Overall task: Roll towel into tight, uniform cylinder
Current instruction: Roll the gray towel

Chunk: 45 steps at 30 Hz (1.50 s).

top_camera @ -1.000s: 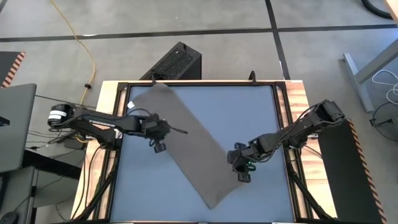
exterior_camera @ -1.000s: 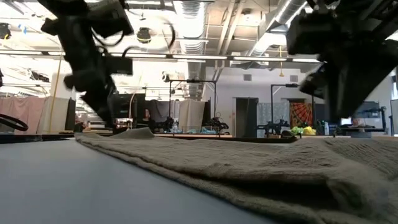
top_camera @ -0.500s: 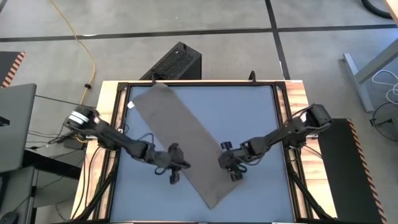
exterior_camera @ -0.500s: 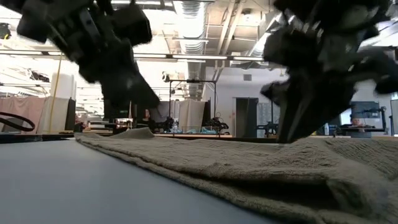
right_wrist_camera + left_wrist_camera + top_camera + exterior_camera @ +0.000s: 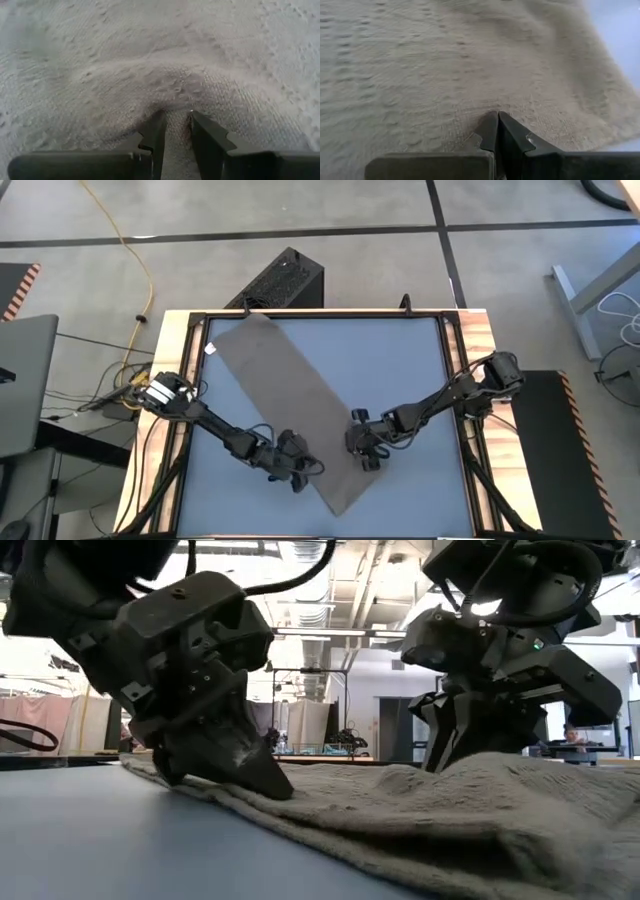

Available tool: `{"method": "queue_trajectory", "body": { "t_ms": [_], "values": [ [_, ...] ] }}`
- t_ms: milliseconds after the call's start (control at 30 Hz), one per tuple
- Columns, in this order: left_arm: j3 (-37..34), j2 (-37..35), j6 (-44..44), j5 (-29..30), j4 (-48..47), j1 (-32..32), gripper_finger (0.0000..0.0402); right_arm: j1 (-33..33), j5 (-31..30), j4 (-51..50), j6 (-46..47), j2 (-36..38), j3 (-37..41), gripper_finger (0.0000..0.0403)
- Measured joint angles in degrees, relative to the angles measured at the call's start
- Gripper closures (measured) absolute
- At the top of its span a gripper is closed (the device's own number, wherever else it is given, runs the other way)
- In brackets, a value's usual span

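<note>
Taupe grey-brown terry cloth, the towel (image 5: pixel 295 405) lies flat as a long strip across the blue table (image 5: pixel 400 370), running diagonally from about 10 o'clock at the far corner to about 6 o'clock near the front edge, with its small white tag (image 5: pixel 210 348) at the far long edge. My left gripper (image 5: pixel 298 470) sits low at the towel's near end, on its 9 o'clock edge; its fingers (image 5: pixel 496 132) are clenched tip to tip and press onto the cloth, with no fabric visibly caught between them. My right gripper (image 5: pixel 366 452) sits on the opposite long edge of the same end, at about 3 o'clock from the left one. Its fingers (image 5: pixel 155 131) stand partly apart with a raised fold of towel loose between them, not pinched. In the low view, the cloth bulges upward under the right gripper (image 5: pixel 470 745), while the left gripper (image 5: pixel 225 755) bears down on the towel's flat margin.
</note>
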State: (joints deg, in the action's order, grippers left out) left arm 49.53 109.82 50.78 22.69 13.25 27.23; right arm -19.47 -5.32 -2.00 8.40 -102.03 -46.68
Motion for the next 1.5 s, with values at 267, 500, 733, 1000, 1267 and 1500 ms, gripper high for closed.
{"method": "queue_trajectory", "body": {
  "t_ms": [267, 500, 733, 1000, 1267, 1500],
  "values": [
    [4.22, -3.68, 3.45, 0.59, -21.66, 0.35, 0.04, -4.07, -2.22, 3.13, 3.03, -0.14, 0.09, 0.0285],
    [4.42, -8.83, 0.06, -5.69, -23.81, 0.38, 0.04, -4.16, -1.69, 3.46, -0.73, 0.06, -2.64, 0.0285],
    [4.47, -12.68, -6.54, -3.78, -15.16, 1.67, 0.04, -4.19, -1.51, 2.04, -6.76, 6.04, -4.55, 0.0285],
    [5.3, -2.93, -15.98, -4.59, 13.95, 3.4, 0.04, -7.34, 1.23, 0.97, -2.63, 10.92, -4.47, 0.0285],
    [15.0, 8.06, -17.13, -13.53, 6.95, 2.86, 0.04, -15.53, -1.93, 8.47, 3.58, 4.71, -2.67, 0.0285],
    [19.36, 9.4, -18.09, -15.23, -2.53, 2.77, 0.04, -18.24, -5.3, 9.65, 12.39, -1.51, -2.64, 0.0285]
  ]
}}
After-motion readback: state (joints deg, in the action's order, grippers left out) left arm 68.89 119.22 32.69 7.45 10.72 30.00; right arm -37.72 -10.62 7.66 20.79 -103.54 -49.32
